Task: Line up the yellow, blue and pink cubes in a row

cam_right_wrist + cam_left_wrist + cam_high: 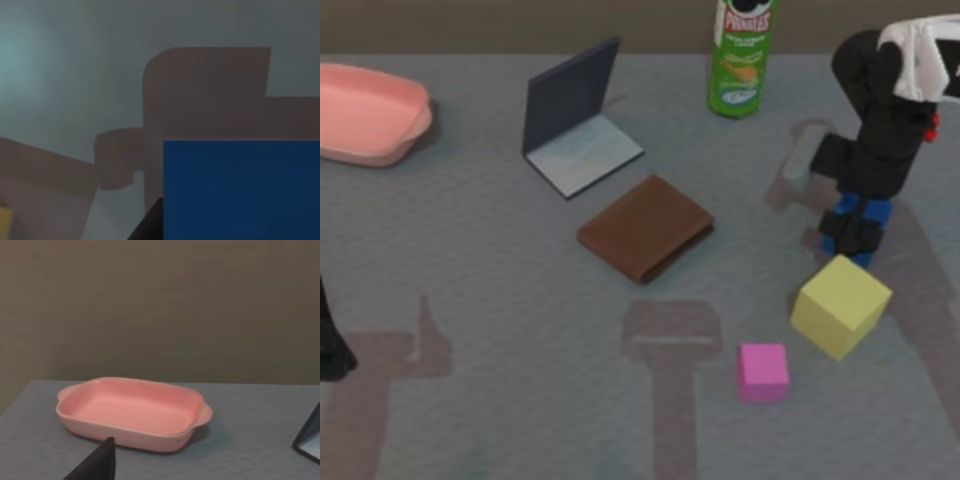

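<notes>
The blue cube (861, 228) is clamped in the right gripper (855, 232), held at the right side of the table just beyond the yellow cube (841, 305); whether it rests on the cloth or hangs above it I cannot tell. In the right wrist view the blue cube (240, 190) fills much of the frame, with one dark finger (147, 225) against its side and a sliver of yellow at the edge. The right arm comes down from the far right corner, its black body bent over so the gripper points at the table.

The yellow cube, the biggest, sits turned at an angle. The pink cube (763, 371) lies near it, toward the front and a little left, apart from it.

Further out, a brown wallet (645, 227) lies closed near the middle, a dark notebook (578, 120) stands half open behind it, and a green can (742, 55) at the back edge reads "Pringles". A salmon tray (370, 112) sits at the far left.

The left gripper (332, 350) is parked at the left edge; I cannot tell how its jaws stand. Its wrist view shows the tray (132, 412) against a plain wall.
</notes>
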